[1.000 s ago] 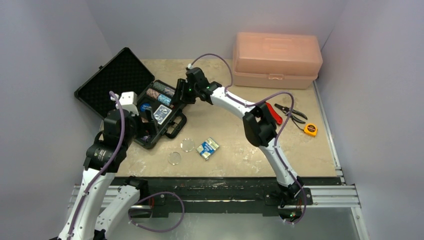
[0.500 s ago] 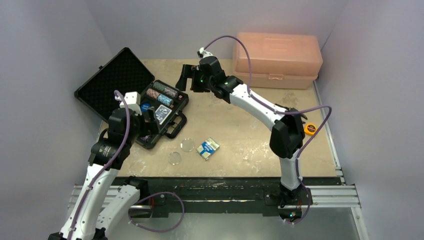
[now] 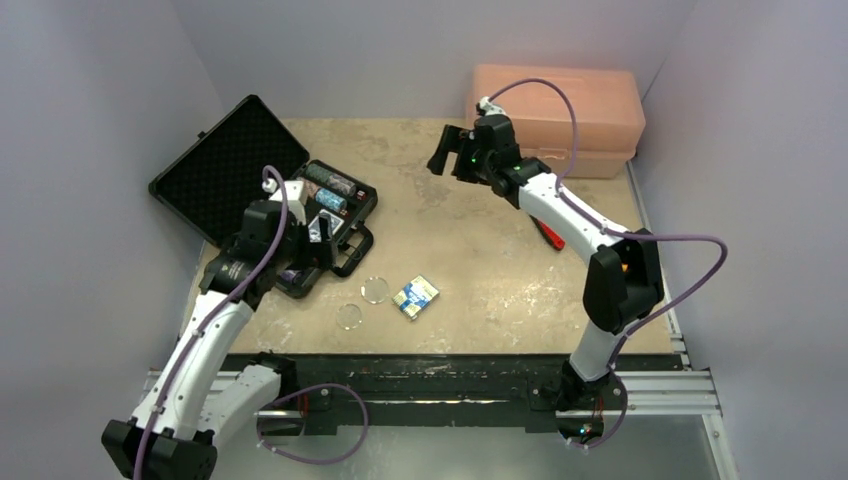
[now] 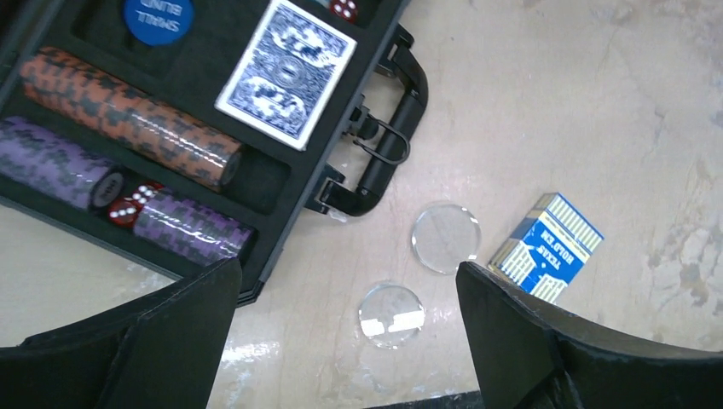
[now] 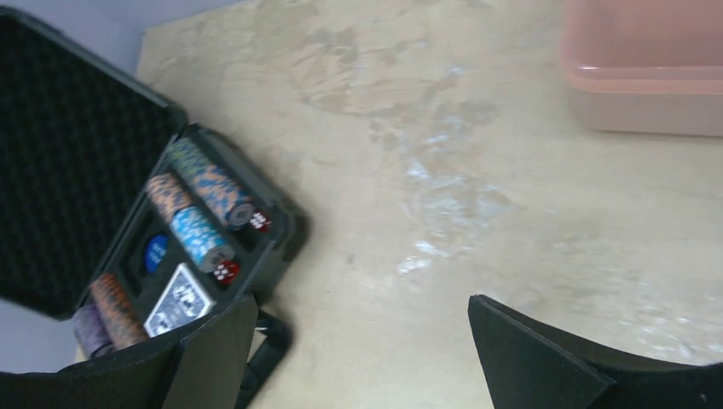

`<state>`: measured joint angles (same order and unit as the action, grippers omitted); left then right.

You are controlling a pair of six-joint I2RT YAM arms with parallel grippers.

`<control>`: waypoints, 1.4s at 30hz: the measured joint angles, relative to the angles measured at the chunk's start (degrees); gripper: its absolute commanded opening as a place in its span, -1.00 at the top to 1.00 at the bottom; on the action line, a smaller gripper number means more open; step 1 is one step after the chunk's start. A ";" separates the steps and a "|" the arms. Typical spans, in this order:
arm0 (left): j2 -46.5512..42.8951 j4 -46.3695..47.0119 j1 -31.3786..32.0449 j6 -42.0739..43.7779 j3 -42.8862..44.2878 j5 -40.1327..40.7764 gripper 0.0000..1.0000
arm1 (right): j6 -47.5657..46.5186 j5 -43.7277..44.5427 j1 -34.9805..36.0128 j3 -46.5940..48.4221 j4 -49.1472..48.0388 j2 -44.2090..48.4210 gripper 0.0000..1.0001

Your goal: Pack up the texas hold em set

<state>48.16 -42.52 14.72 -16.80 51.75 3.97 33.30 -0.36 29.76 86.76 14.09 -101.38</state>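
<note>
The black poker case (image 3: 300,205) lies open at the left, lid (image 3: 225,160) back. In the left wrist view its tray (image 4: 264,183) holds orange chips (image 4: 128,111), purple chips (image 4: 187,228), a card deck (image 4: 286,68), a blue button (image 4: 158,15) and red dice (image 4: 128,209). Two clear discs (image 3: 376,289) (image 3: 349,316) and a blue card box (image 3: 415,296) lie on the table in front of the case. My left gripper (image 3: 322,236) is open and empty above the case's front edge, the discs (image 4: 390,314) (image 4: 445,238) between its fingers. My right gripper (image 3: 442,150) is open and empty, high over the table's middle back.
A pink plastic box (image 3: 555,120) stands at the back right and shows in the right wrist view (image 5: 648,68). Red-handled pliers (image 3: 548,232) lie right of centre, partly under my right arm. The case handle (image 4: 392,136) sticks out toward the discs.
My right gripper has drawn back from the case, to the right and up, open and empty. My left gripper has come down a little, staying over the case.
</note>
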 measured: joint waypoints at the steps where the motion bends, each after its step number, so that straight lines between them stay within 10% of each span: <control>1: 1.18 0.00 0.00 0.09 0.02 -1.16 -0.95 | -0.09 0.24 -0.92 -0.79 0.00 0.50 -0.98; 20: 20.48 3.21 18.95 5.68 5.77 -6.93 -0.94 | 0.13 13.40 -4.70 -22.32 -4.55 21.68 -0.98; 42: 43.01 5.49 34.40 11.56 12.00 -2.23 -1.00 | -1.46 26.29 -4.70 -24.76 -3.08 28.37 -0.98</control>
<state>91.18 -37.04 49.12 -5.23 63.75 1.74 31.83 25.93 25.06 62.00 11.00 -73.01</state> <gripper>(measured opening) 0.996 0.987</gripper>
